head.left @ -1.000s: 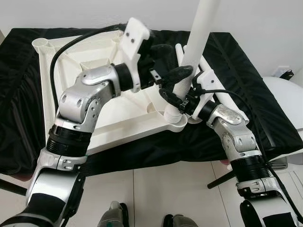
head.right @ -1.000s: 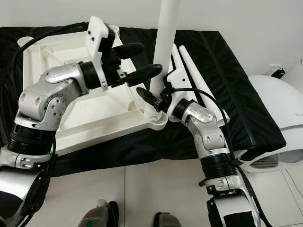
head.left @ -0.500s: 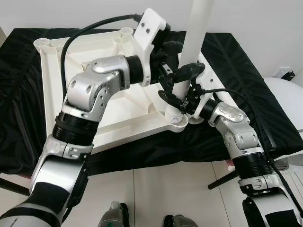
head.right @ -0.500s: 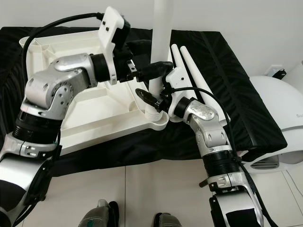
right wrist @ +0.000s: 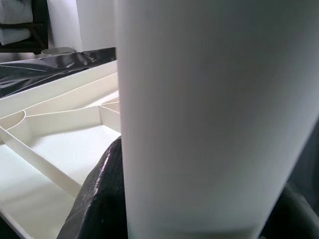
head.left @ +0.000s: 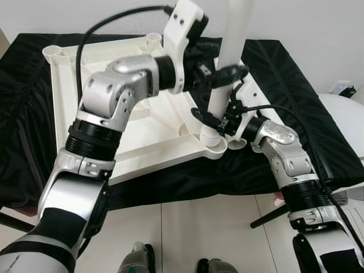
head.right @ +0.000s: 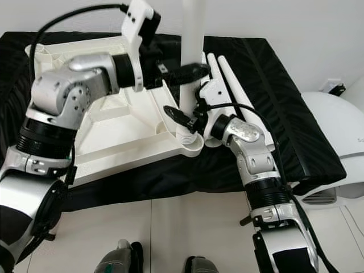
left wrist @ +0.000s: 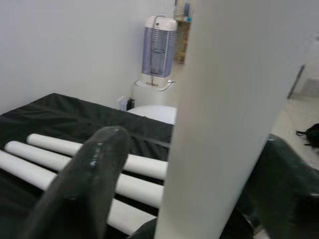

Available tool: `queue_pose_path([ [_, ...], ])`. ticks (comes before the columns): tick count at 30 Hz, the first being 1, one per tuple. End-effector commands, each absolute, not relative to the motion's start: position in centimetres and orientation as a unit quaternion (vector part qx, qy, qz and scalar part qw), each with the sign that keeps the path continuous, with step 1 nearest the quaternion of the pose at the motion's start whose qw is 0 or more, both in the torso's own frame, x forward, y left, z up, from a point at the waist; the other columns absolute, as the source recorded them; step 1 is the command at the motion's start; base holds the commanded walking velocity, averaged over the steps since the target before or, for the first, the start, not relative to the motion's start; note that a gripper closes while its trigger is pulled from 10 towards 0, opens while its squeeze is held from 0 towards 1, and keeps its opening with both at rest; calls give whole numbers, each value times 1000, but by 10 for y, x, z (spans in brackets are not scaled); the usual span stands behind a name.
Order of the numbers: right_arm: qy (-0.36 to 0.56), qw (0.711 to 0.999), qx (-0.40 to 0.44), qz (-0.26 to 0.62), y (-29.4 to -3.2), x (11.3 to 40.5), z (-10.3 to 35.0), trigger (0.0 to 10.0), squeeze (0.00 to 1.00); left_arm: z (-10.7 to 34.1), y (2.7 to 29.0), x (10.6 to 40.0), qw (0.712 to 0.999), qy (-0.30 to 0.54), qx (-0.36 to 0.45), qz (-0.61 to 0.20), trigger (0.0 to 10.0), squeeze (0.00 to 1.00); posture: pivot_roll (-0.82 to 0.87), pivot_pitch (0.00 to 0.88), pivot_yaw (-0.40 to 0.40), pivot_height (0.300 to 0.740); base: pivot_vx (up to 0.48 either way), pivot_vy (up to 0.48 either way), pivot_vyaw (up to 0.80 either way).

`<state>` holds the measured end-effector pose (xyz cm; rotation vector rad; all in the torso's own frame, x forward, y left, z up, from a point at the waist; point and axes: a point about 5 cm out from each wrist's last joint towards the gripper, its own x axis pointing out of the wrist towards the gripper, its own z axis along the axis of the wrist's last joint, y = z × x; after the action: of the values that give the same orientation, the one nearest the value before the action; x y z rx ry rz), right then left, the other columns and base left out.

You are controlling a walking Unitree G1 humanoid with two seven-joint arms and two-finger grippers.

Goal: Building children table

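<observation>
The white table top [head.left: 145, 133] lies upside down on a black cloth. A white table leg [head.left: 228, 51] stands upright with its threaded end in the near right corner socket [head.left: 212, 143]. My left gripper [head.left: 227, 71] reaches across from the left and is open around the table leg at mid height, one black finger [left wrist: 84, 179] lying against it. My right gripper [head.left: 211, 111] is shut on the same leg just above the socket, with one finger [right wrist: 102, 199] pressed to it. Spare white legs [head.right: 227, 79] lie on the cloth behind.
The cloth-covered surface [head.left: 318, 119] ends at a near edge above the tiled floor [head.left: 216, 233]. A white rounded appliance [head.right: 335, 131] stands at the right, with a black rod [head.left: 267, 215] below it. A tall purple-white device [left wrist: 158, 50] stands by the wall.
My left arm has risen and swung right, and its open fingers have come around the leg higher up. The leg now stands straighter. My right gripper has kept its hold near the socket.
</observation>
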<state>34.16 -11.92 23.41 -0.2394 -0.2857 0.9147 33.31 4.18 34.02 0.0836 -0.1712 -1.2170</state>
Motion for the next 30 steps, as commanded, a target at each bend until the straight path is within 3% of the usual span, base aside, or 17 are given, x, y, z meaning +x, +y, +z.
queue_pose_path([
  [1,-147,878,-122,440,-119,342,238,10000,0,342,39,332,814,-78,30,-575,0,0,38,114,-17,740,0,0,0],
  [18,-151,881,-113,434,-119,341,236,10000,0,339,36,333,816,-62,-6,-575,0,0,30,105,-19,740,0,0,0],
  [19,-151,882,-109,433,-119,341,236,10000,0,335,35,333,817,-58,7,-574,10000,0,29,104,-18,740,0,0,0],
  [21,-144,884,-93,435,-119,341,235,10000,0,331,35,333,818,-57,19,-572,10000,0,24,104,-18,740,0,0,0],
  [22,-137,886,-71,437,-121,339,234,10000,1000,325,34,332,817,-56,35,-573,10000,0,19,104,-18,740,0,0,0],
  [28,-135,887,-66,437,-122,338,234,10000,1000,323,35,332,817,-56,39,-573,10000,0,14,104,-20,740,0,0,0],
  [29,-133,885,-65,441,-124,337,236,10000,235,323,35,333,816,-56,41,-574,10000,0,12,103,-20,740,0,0,0],
  [30,-133,884,-64,444,-125,337,238,10000,0,324,36,333,815,-57,42,-575,10000,0,10,103,-21,740,0,0,0],
])
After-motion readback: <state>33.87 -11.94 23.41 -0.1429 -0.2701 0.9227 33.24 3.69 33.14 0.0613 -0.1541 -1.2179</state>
